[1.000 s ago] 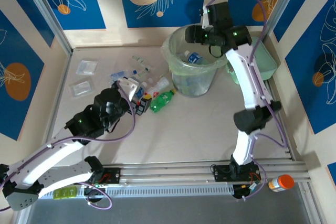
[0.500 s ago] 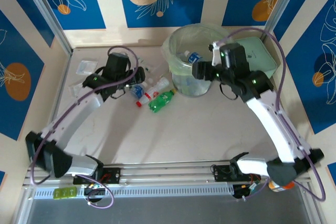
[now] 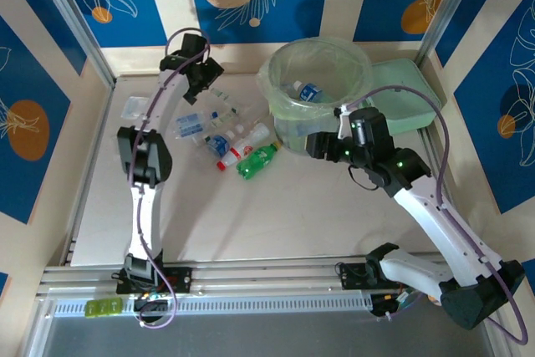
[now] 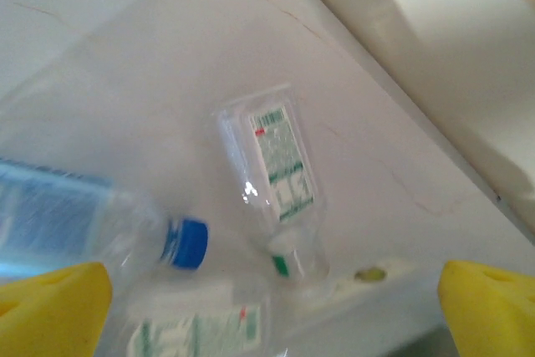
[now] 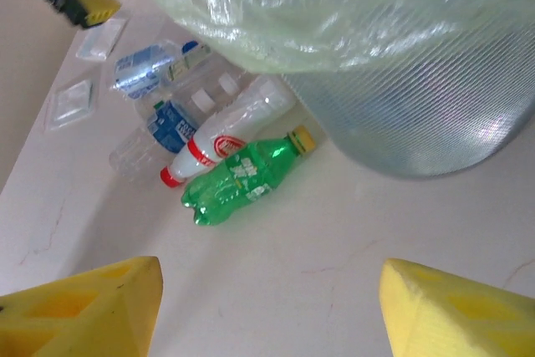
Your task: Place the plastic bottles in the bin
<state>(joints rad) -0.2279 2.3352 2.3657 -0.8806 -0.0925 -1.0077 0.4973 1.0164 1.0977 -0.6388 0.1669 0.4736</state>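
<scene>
While left gripper (image 3: pixel 206 74) hovers spread & empty over bottles (image 3: pixel 224 133) heaped just left of bin (image 3: pixel 311 127), right gripper (image 5: pixel 267 307), also spread w/ nothing in it, faces green bottle (image 5: pixel 247 175): reach step, I'd say, next needs drop, pinch, lift.

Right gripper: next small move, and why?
Probably advance and lower the right gripper onto the green bottle: its jaws stand open and empty, and that bottle lies directly ahead on the table, beside the bin.
</scene>
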